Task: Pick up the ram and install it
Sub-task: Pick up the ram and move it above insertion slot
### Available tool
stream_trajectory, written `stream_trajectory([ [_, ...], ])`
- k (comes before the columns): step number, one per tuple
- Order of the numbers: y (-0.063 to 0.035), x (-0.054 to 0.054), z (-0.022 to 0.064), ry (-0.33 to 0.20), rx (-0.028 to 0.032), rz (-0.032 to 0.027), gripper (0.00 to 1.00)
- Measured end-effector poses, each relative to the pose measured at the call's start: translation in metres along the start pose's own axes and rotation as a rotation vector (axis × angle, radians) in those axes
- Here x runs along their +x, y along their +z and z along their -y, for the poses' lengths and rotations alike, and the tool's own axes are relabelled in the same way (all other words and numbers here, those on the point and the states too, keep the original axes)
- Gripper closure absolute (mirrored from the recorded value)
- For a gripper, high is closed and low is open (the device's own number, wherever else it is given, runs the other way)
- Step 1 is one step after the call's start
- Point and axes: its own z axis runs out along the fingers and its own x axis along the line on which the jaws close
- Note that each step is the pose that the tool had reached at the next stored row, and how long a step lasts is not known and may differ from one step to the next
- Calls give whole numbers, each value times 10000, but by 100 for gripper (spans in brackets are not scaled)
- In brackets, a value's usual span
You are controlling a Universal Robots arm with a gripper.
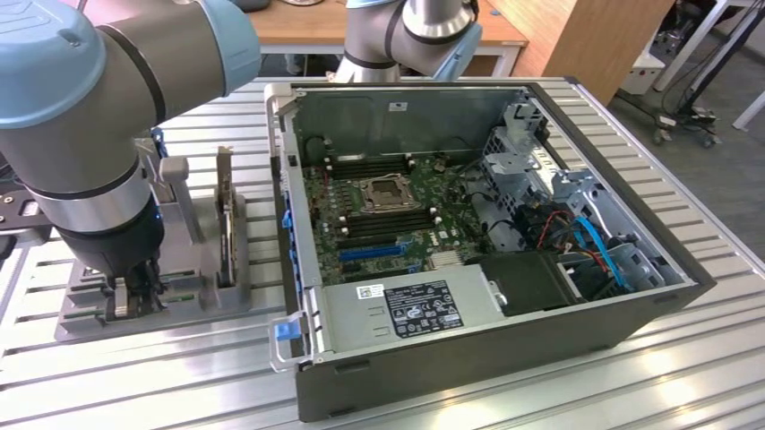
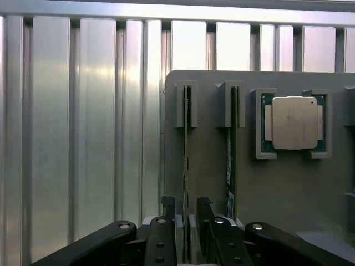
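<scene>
The end effector (image 2: pixel 187 224) is open over the grey holder (image 2: pixel 277 188). Its two dark fingers (image 2: pixel 168 235) straddle the ram (image 2: pixel 186 149), one at each flat face, and have not pressed onto it. The ram stands on its long edge in the slot nearest the holder's outer edge, where the ribbed metal counter (image 2: pixel 83 138) begins and lies bare. On the other side a second stick (image 2: pixel 231 149) stands parallel in the next slot, leaving only a narrow lane for the inner finger. Past it a processor chip (image 2: pixel 294 123) lies flat in a recess.

In the exterior view the arm (image 1: pixel 107 134) reaches down to the holder, which sits just beside the open computer case (image 1: pixel 478 358), at the exterior view's left. An upright expansion card (image 1: pixel 224 224) stands between the end effector and the case wall. The motherboard (image 1: pixel 382 210) lies uncovered from above.
</scene>
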Motion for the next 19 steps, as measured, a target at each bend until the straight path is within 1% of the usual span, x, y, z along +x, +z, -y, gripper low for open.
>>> stream_trajectory([
  [10,11,0,-6,-4,2,2,71],
  [15,39,1,-6,-8,1,1,71],
  [19,40,1,-5,-9,1,1,71],
])
